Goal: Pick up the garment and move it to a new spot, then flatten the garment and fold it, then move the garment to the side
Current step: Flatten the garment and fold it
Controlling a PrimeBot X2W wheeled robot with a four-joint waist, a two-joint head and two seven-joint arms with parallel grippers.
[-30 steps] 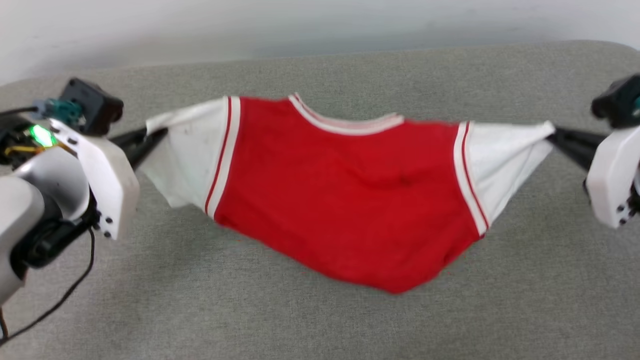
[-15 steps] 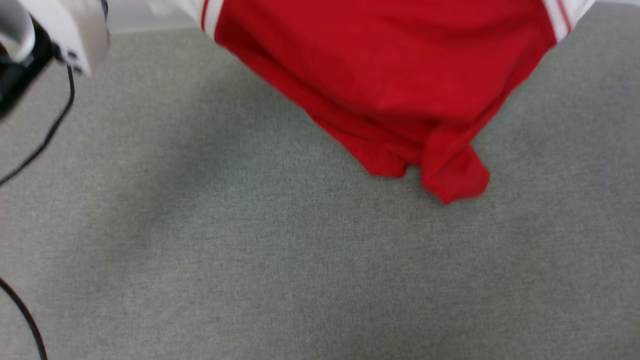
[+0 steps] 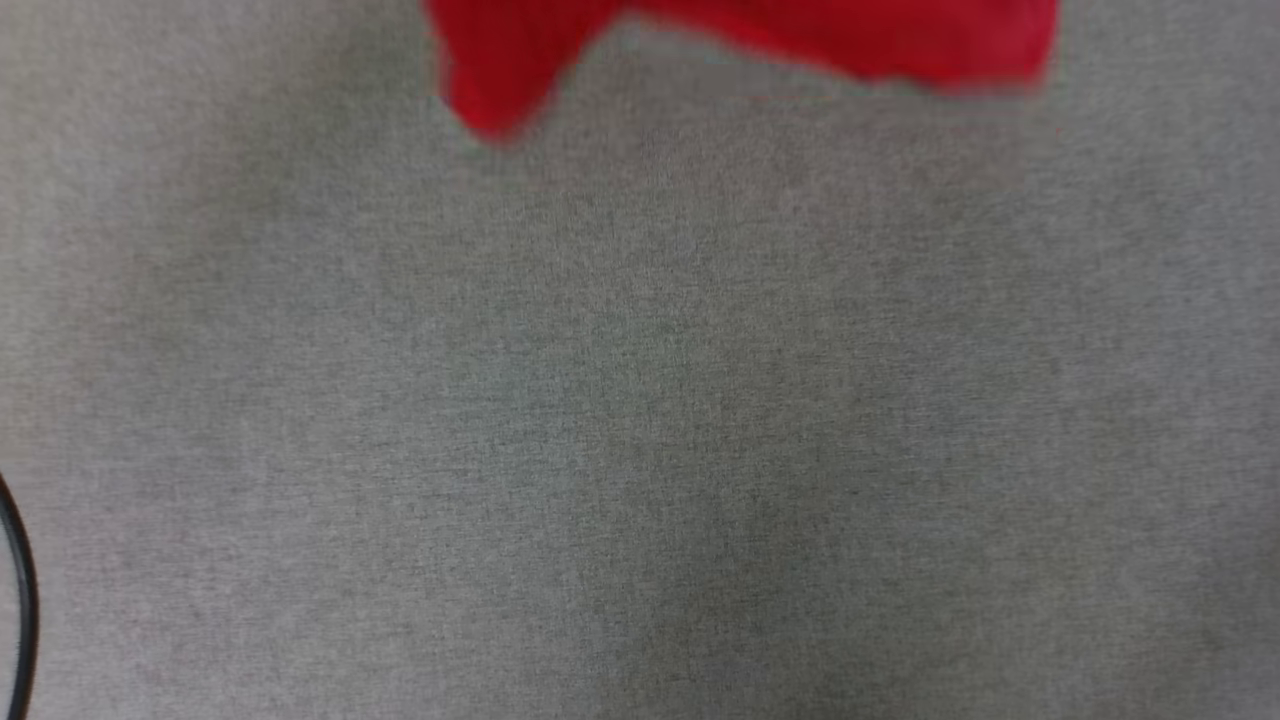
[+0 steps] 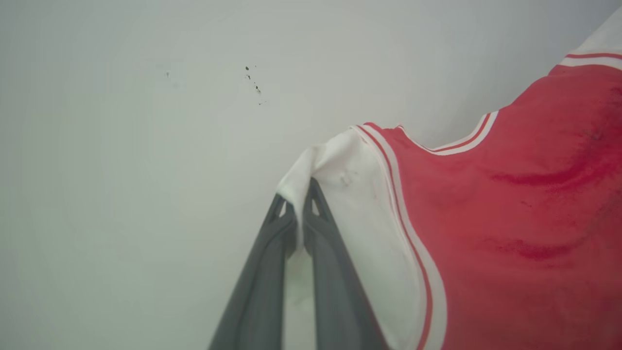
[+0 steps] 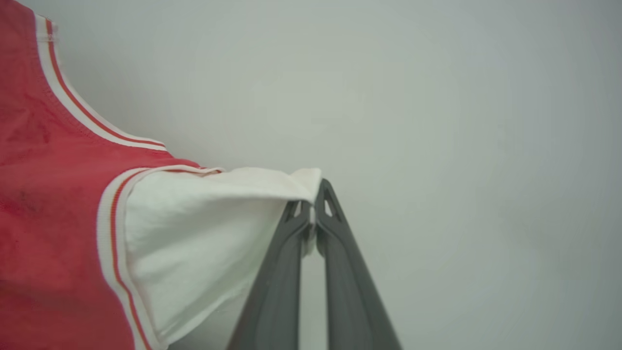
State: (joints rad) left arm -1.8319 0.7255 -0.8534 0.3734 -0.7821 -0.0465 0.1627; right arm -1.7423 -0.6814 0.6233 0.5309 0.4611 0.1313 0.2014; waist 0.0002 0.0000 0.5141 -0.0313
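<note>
At top of head view I see the garment's (image 3: 900, 40) red hem over the grey worktop (image 3: 640, 420), blurred. L hand (image 4: 297, 200) is closed on tip of one white sleeve (image 4: 345, 218), R hand (image 5: 311, 197) closed on the other sleeve (image 5: 194, 228). Garment hangs stretched betw. them, pale wall (image 4: 121, 146) behind.

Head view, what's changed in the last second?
The camera has swung down over the grey surface and the arms have lifted the jersey to the top edge, its red hem in sight. The hem's lowest corner now hangs on the left, not the right. Unchanged: the jaws of both arms stay shut on the white sleeves.
</note>
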